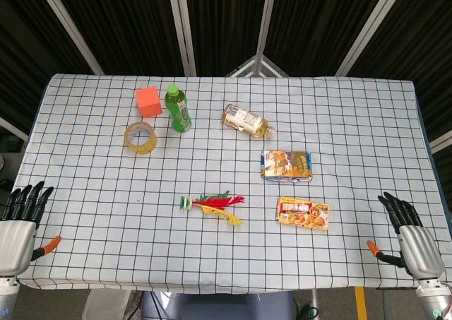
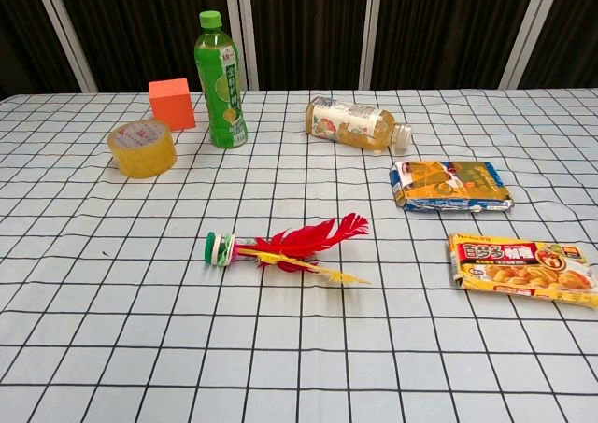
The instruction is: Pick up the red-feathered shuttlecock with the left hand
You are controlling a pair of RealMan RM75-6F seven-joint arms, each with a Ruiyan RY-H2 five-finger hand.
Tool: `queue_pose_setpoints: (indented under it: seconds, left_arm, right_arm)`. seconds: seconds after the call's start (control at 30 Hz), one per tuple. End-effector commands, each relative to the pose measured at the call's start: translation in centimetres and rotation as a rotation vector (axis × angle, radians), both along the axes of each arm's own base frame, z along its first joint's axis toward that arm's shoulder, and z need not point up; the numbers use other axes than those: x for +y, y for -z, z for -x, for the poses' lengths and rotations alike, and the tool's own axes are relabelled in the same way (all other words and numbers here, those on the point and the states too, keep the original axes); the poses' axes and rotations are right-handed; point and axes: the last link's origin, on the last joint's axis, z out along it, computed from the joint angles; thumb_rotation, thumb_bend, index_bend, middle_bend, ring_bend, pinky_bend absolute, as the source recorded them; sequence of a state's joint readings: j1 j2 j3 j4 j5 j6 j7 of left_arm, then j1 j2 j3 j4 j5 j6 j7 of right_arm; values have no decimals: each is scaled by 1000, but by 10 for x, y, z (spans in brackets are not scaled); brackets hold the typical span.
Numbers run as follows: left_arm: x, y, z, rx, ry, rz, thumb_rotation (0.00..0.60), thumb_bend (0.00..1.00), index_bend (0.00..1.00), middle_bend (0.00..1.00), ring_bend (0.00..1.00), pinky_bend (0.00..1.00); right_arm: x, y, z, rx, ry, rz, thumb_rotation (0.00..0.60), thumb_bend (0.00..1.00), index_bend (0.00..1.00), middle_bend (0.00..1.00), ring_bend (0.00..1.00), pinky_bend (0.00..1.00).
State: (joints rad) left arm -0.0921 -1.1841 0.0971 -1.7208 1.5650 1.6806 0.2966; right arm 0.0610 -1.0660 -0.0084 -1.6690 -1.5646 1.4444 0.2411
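The red-feathered shuttlecock (image 1: 212, 204) (image 2: 285, 245) lies on its side near the middle of the checked tablecloth, its green-and-white base to the left and its red and yellow feathers spreading right. My left hand (image 1: 20, 224) hovers at the near left corner of the table, far left of the shuttlecock, fingers extended and apart, holding nothing. My right hand (image 1: 408, 236) is at the near right corner, fingers likewise spread and empty. Neither hand shows in the chest view.
Behind the shuttlecock stand a green bottle (image 1: 178, 109), an orange cube (image 1: 148, 101) and a tape roll (image 1: 140, 137). A yellowish bottle (image 1: 246, 120) lies on its side. Two food packets (image 1: 287, 164) (image 1: 303, 212) lie to the shuttlecock's right.
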Motion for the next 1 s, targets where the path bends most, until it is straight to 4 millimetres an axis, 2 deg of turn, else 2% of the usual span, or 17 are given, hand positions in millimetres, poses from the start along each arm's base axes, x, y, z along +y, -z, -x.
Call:
queue_pose_setpoints:
  seconds: [0.03,0.2,0.33,0.53,0.7,0.8,1.0]
  left_arm:
    - [1,4,-3,-6,3,16,600,98,0,0,0,0]
    - [2,12,-6,-9,-9,55,600,99,0,0,0,0]
    - [11,25,-22,-17,20,112,600,111,12,0,0,0]
    - [43,61,-76,12,132,199,600,186,142,0,0,0]
    - [71,99,-122,26,222,246,600,297,292,0,0,0]
    - [82,129,-151,13,244,288,600,340,367,0,0,0]
    - [88,177,-186,45,278,323,600,380,417,0,0,0]
  right_arm:
    - [-1,0,1,-1,3,1,600,339,0,0,0,0]
    - [0,0,0,1,-3,-2,600,339,0,0,0,0]
    - [0,1,-1,-4,-8,-3,600,340,0,0,0,0]
    - [-1,3,-1,1,-10,-8,600,339,0,0,0,0]
    - [-2,0,1,-3,-4,-4,600,339,0,0,0,0]
    - [-1,0,1,-8,-7,-7,600,339,0,0,0,0]
    - [0,-3,1,-15,-5,-2,600,339,0,0,0,0]
